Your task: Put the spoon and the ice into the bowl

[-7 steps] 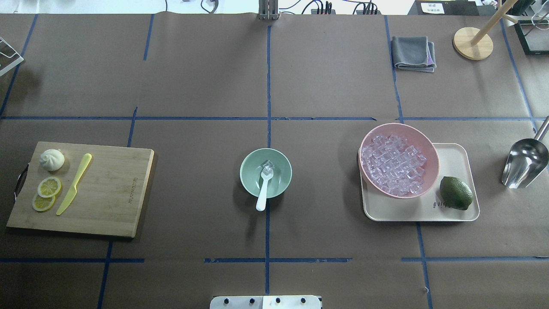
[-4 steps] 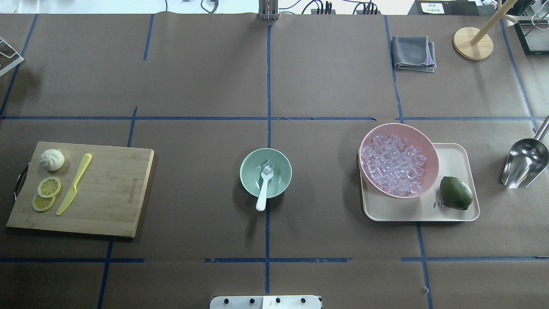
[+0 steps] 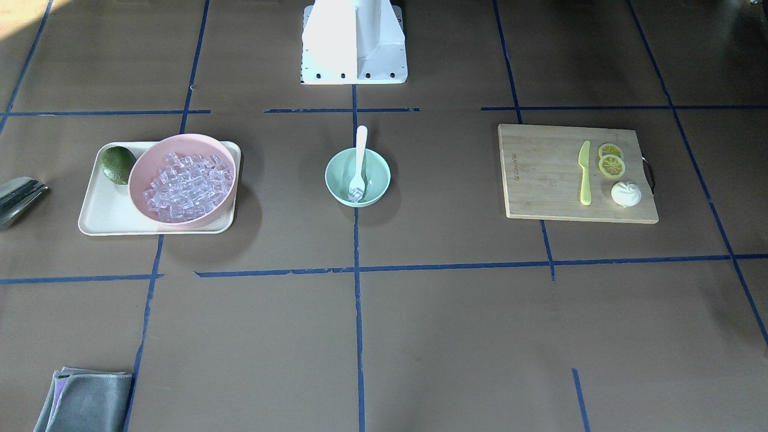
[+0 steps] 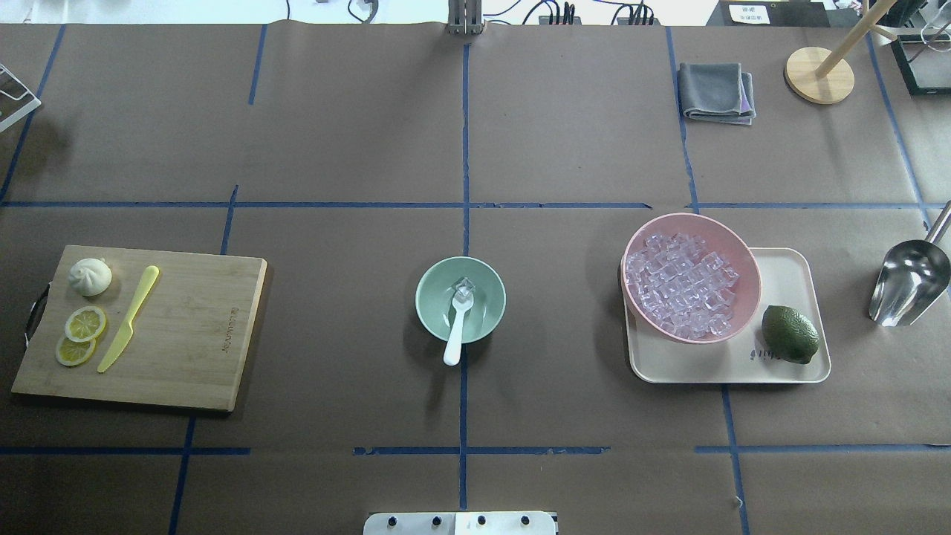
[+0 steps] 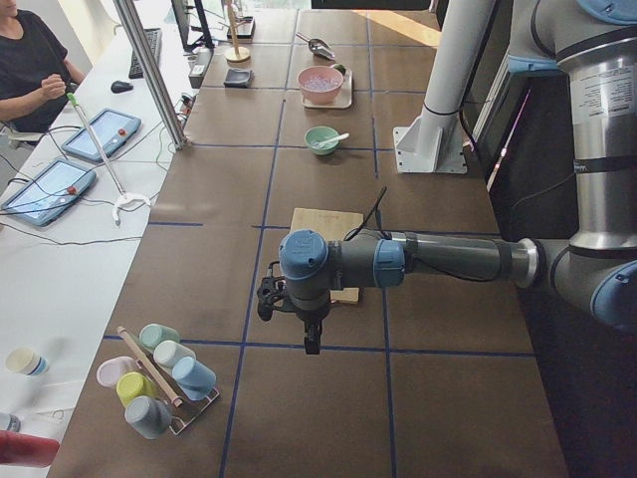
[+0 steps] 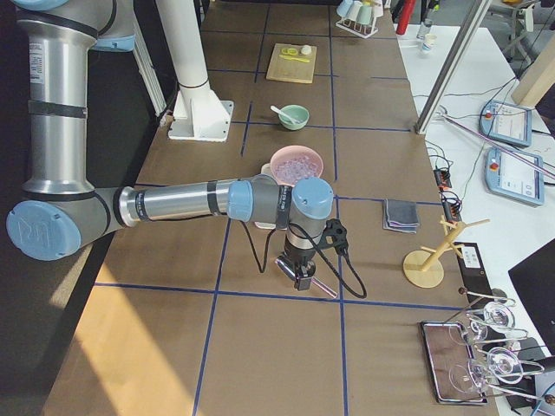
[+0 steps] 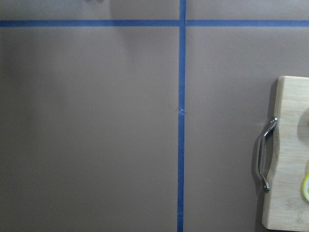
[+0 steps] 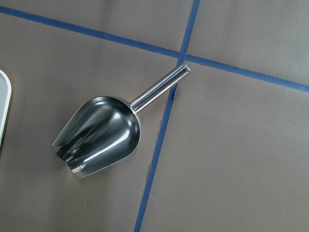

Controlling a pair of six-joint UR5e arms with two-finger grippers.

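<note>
Front-facing: green bowl point(image 3: 329, 175) mid-table, white spoon point(image 3: 360, 157) lying in it, scoop end down inside and handle poking over the rim toward the robot base. One ice cube point(image 3: 356, 193) sits in the bowl at the spoon's scoop. Pink bowl point(image 3: 180, 138) of spare ice is on its tray, well apart. No arms in this shot.

Overhead: same layout. Spoon and cube both inside the bowl, nothing of the task loose on the table point(image 4: 334, 148).

Exterior left: left hand point(image 5: 311, 339) hangs over bare table near the cutting board point(image 5: 323, 221), far from the bowl; can't tell if it's open or closed.

Exterior right: right hand point(image 6: 303, 279) is out past the pink bowl, pointing down; grip state can't be told either.

Left wrist: just table and the board's handle. Right wrist: metal scoop point(image 8: 99, 140) lying empty.

Judgement: task looks done, nothing left but parking the arms.
</note>
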